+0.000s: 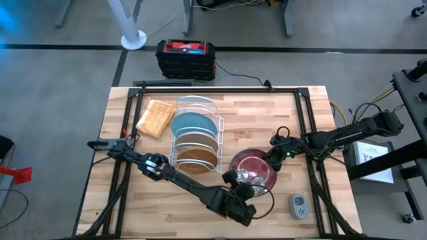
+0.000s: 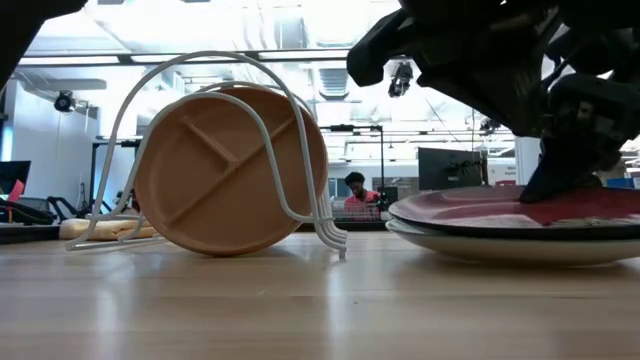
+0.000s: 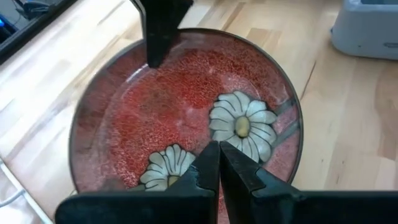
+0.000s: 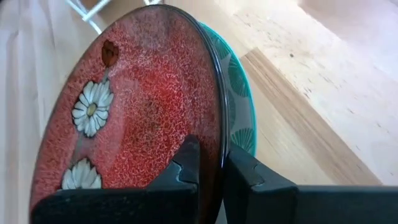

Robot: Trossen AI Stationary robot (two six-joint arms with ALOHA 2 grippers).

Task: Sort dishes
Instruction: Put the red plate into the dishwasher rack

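My right gripper [image 4: 210, 163] is clamped on the rim of the red plate [image 4: 149, 106], one finger on the flowered face and the other behind the edge, with almost no gap between them. Just behind that rim I see the teal plate [image 4: 239, 99], stacked directly under the red one. My left gripper [image 3: 219, 163] sits over the opposite side of the same plate [image 3: 180, 99], fingers pressed together with only a thin slit between them, tips right at the white flowers; I cannot tell whether they touch the glaze. From above, the two grippers meet the red plate [image 1: 252, 168] from opposite sides, the right gripper [image 1: 275, 157] at its far-right edge and the left gripper [image 1: 238, 185] at its near edge. From table height the stack [image 2: 520, 225] lies flat on the table [image 2: 300, 310] beneath my grippers. Away to the left of both grippers stands the rack [image 1: 197, 133], holding the wooden plate [image 2: 225, 170] on edge nearest me, an off-white plate behind it, and the blue one at the back.
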